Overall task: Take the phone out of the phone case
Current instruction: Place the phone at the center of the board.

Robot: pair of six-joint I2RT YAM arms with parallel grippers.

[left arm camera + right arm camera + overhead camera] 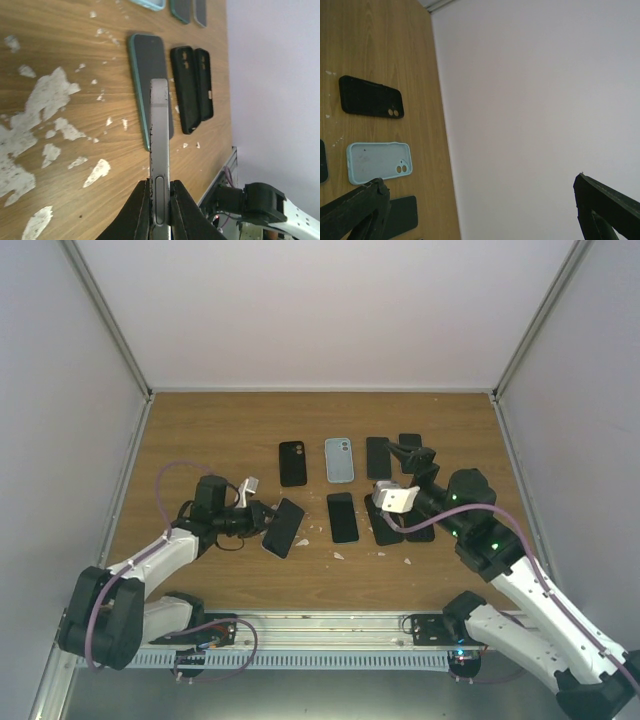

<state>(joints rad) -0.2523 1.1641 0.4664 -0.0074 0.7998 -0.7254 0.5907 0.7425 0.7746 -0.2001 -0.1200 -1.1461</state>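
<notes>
My left gripper is shut on a dark phone and holds it tilted just above the table. In the left wrist view the phone stands edge-on between the jaws, its silver side and long button showing. A dark phone in a teal case lies flat beneath it. My right gripper is raised over the right-hand phones, wide open and empty. Only its two fingertips show in the right wrist view, facing the white wall.
A black case, a light blue case and dark phones lie in a back row; more dark phones lie in front. Two black cases lie beside the teal one. The wood is chipped white.
</notes>
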